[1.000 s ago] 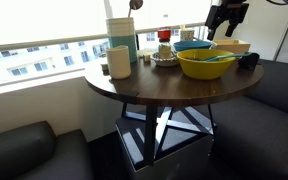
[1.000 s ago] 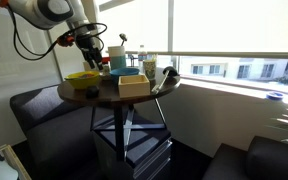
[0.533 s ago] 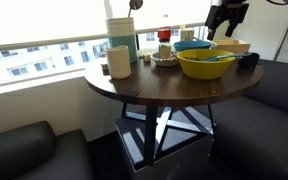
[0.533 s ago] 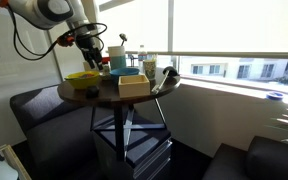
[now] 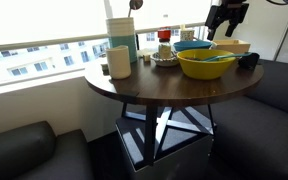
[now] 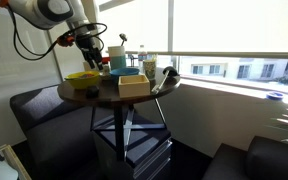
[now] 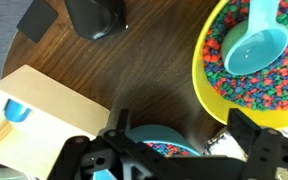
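Your end effector (image 7: 176,138) hangs with jaws spread wide, the bare table between the bowls beneath it, the blue bowl (image 7: 164,150) at the wrist view's bottom centre, yellow bowl (image 7: 198,62) at upper right.

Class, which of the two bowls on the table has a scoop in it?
The yellow bowl: a teal scoop lies in it; the blue bowl shows none.

Hand (image 7: 178,148) spread wide above the gap between the bowls; scoop (image 7: 256,46) in yellow bowl (image 7: 198,72).
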